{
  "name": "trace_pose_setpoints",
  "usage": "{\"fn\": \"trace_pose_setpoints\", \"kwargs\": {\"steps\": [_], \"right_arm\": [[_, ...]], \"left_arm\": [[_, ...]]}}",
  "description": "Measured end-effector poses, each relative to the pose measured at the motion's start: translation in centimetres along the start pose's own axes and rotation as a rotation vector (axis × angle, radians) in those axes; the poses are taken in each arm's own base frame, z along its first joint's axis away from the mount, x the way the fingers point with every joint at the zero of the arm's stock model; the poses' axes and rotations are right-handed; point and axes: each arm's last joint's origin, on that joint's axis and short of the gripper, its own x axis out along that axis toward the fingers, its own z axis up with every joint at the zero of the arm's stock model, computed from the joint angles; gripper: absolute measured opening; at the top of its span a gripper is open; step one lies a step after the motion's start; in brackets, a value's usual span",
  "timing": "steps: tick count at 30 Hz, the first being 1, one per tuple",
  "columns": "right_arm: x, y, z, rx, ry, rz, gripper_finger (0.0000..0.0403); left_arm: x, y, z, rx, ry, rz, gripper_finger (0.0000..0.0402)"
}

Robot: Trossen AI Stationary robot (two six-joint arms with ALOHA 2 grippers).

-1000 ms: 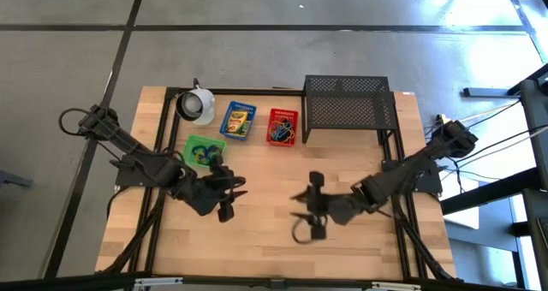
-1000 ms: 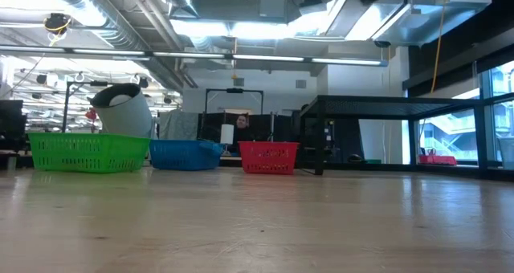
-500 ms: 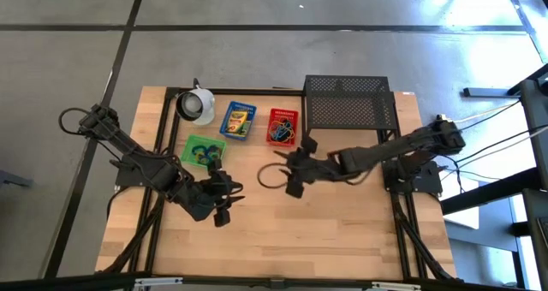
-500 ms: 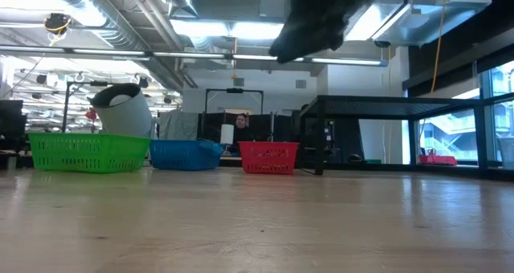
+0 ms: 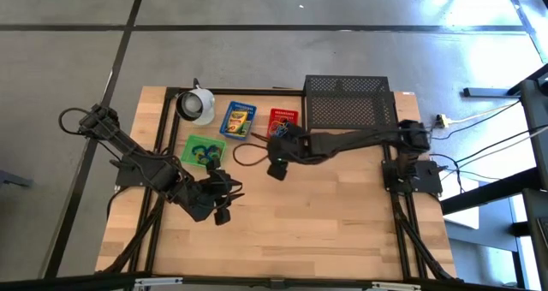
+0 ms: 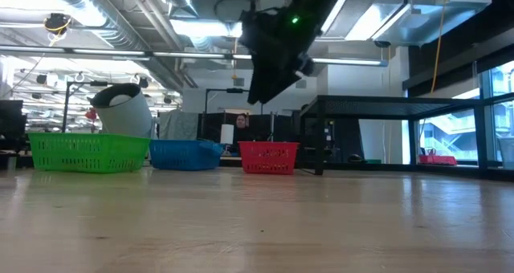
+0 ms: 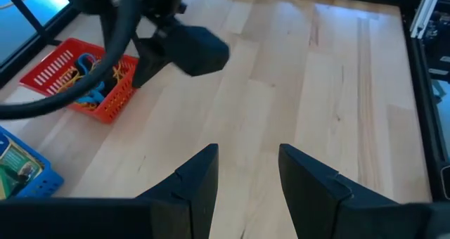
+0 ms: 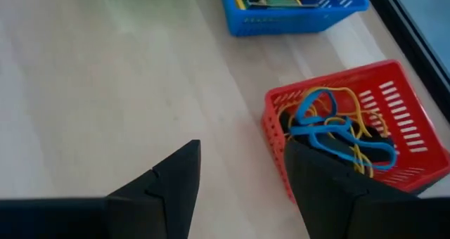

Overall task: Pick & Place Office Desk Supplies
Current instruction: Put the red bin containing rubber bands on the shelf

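Right gripper hangs over the wood counter just beside the small red slotted plastic basket, jaws wide, nothing btwn them. Blue & orange rubber-band loops sit tangled inside that basket. Yellow-green crayon box lies in the blue plastic basket next door. Left gripper waits high over the counter near the green basket, jaws partly apart, empty.

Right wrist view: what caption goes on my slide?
Open right gripper hovers beside the red basket of blue and yellow rubber bands.
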Motion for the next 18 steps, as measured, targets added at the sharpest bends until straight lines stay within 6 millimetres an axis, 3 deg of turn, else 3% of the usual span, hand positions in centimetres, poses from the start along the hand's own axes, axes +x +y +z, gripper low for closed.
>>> {"fn": "trace_pose_setpoints", "kwargs": {"steps": [6, 18], "right_arm": [[2.0, -1.2, 0.5, 0.024, 0.032, -0.021, 0.0208], [5.4, -2.3, 0.0, -0.122, 0.095, -0.034, 0.0208]], "left_arm": [[-0.1, 0.0, -0.1, -0.001, 0.003, 0.000, 0.0143], [-0.1, 0.0, -0.2, 0.006, 0.010, 0.006, 0.0143]]}}
